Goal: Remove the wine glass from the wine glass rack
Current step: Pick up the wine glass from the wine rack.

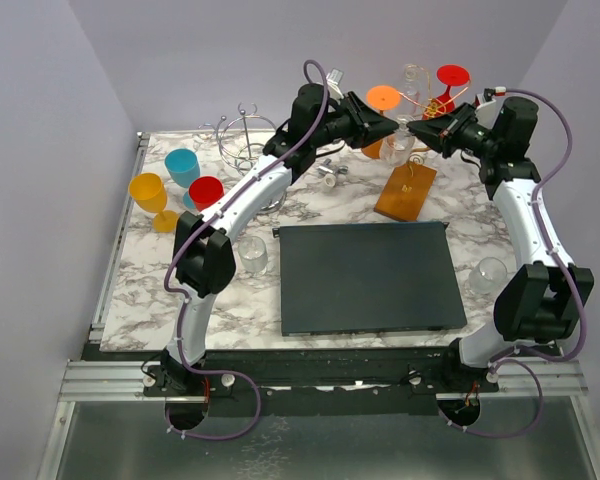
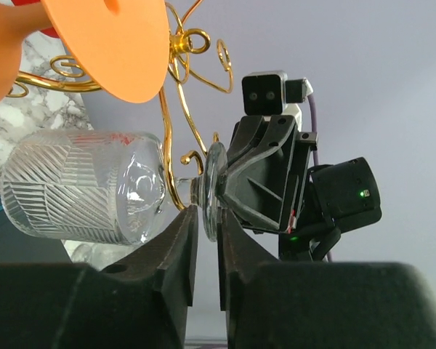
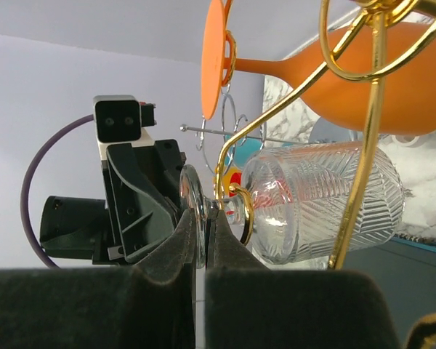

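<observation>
The wine glass rack has an orange-brown wooden base [image 1: 405,190] and a gold wire stem with curly hooks [image 2: 176,109]. A clear patterned wine glass [image 2: 80,185] hangs upside down from a hook, and it also shows in the right wrist view [image 3: 323,200]. An orange glass [image 1: 383,98] and a red glass [image 1: 452,76] hang there too. My right gripper [image 3: 203,214] is shut on the clear glass's foot [image 3: 191,196]. My left gripper [image 2: 206,214] stands narrowly open around the same foot [image 2: 213,190] from the other side. The two grippers meet at the rack in the top view, left [image 1: 398,128] and right [image 1: 422,137].
A silver chrome wire stand [image 1: 245,140] is at the back left. Yellow [image 1: 150,195], blue [image 1: 182,167] and red [image 1: 206,191] glasses stand left. A dark mat [image 1: 368,277] lies in the middle. Clear glasses stand at its left [image 1: 253,255] and right [image 1: 488,275].
</observation>
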Controlling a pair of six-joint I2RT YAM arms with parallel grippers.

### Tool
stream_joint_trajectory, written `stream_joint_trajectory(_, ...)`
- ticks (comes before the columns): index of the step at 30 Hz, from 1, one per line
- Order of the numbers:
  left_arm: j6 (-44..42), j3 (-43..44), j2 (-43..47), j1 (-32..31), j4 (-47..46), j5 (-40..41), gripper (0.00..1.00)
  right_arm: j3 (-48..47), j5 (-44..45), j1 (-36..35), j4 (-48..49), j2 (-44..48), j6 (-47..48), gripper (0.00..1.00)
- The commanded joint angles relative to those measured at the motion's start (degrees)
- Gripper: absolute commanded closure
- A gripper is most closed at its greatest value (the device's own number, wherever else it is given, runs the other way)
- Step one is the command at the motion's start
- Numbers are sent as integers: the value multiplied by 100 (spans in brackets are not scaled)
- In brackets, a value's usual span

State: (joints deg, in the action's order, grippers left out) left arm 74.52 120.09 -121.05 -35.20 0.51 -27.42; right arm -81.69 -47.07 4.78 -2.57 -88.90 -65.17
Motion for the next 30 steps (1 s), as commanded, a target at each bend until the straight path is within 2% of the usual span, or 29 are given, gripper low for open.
stream_joint_trajectory(1, -179, 17, 271, -40, 41, -52, 70, -401, -337, -91, 638, -75, -311, 100)
stream_joint_trajectory(7, -247, 14, 341, -18, 63, -35, 51, -530, -311, -97, 713, -144, -398, 99)
stream_joint_trajectory(18, -374, -313, 681, 30, 73, 26, 25, -730, -160, -95, 662, -325, -410, 99)
stream_joint_trajectory(23, -438, -479, 832, 44, 67, 44, 18, -796, -21, -93, 635, -399, -427, 99)
stream_joint_trajectory(30, -474, -721, 1012, 66, 12, 70, 15, -844, 149, -96, 560, -494, -409, 99)
